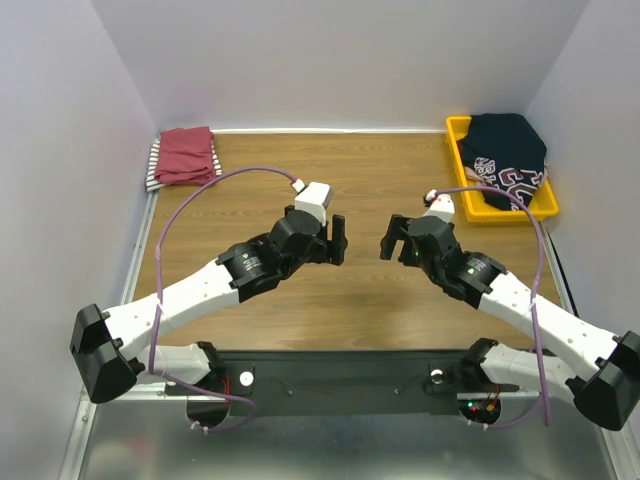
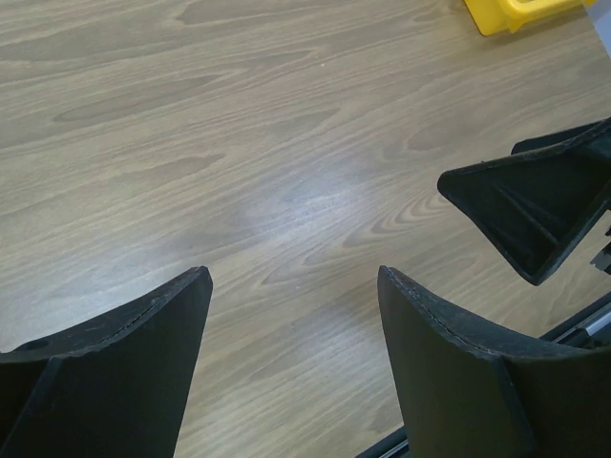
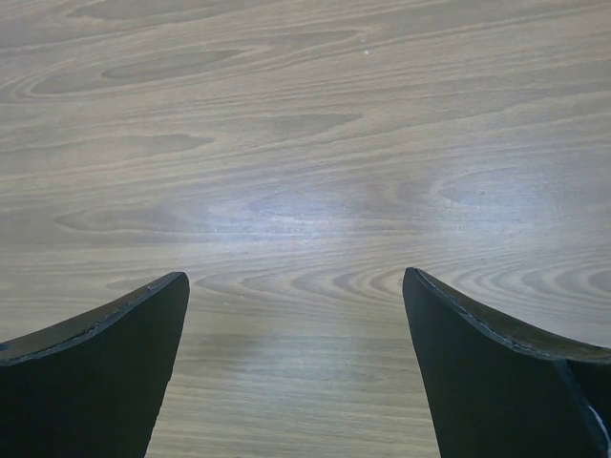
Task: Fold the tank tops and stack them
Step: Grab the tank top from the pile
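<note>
- Hovering well above the bare middle of the wood-grain desk (image 1: 360, 310), the left gripper (image 1: 336, 240) and the right gripper (image 1: 391, 240) point at each other, tips near but apart.
- The left gripper's black fingers are spread, and its wrist view shows nothing between them but desk grain (image 2: 291, 286). One finger of the right gripper (image 2: 516, 205) shows at that view's right edge.
- The right gripper (image 3: 296, 286) is likewise spread wide and empty, with only plain wood below it.
- At the desk's far-left corner a folded dark-red tank top (image 1: 186, 155) lies on a folded black-and-white striped tank top (image 1: 153, 168), of which only the left and right edges show. This looks like the stack already begun.
- At the far-right corner a yellow plastic tray (image 1: 459, 160) holds a crumpled navy jersey tank top (image 1: 505, 145) with white lettering. It is unfolded and fills most of the tray.
- By my reading, the navy jersey tank top is the piece left to fetch.
  - It lies ahead and to the right of the right gripper, diagonally toward that far-right corner.
  - The right arm is clearly the nearer one, while the left would have to cross the whole desk.
  - Bunched as it is, the cloth shows no sure long axis. The heap simply follows the tray's near-to-far length, so a reach along that line seems the natural approach.
</note>
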Controlling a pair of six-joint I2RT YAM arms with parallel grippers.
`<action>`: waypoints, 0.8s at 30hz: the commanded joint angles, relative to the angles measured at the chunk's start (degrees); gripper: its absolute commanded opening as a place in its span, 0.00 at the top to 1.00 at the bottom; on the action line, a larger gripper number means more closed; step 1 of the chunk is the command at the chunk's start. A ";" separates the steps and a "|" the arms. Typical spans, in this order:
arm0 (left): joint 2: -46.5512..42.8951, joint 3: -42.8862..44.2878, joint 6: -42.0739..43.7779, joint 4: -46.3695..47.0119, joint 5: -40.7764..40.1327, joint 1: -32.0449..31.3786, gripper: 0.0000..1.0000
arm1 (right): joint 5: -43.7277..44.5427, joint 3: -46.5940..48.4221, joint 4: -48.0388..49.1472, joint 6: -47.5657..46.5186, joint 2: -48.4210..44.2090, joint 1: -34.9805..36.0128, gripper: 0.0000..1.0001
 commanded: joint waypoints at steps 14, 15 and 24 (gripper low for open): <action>-4.22 4.25 3.40 -0.05 10.07 9.04 0.18 | -12.91 30.73 -4.34 -12.49 26.33 -32.58 0.00; -4.40 4.34 3.66 -0.40 11.05 11.23 0.18 | -12.94 32.95 -4.25 -12.93 28.64 -35.25 0.00; -6.60 4.16 6.65 -2.77 15.19 16.78 0.18 | -19.52 60.01 -3.63 -7.41 58.00 -55.13 0.00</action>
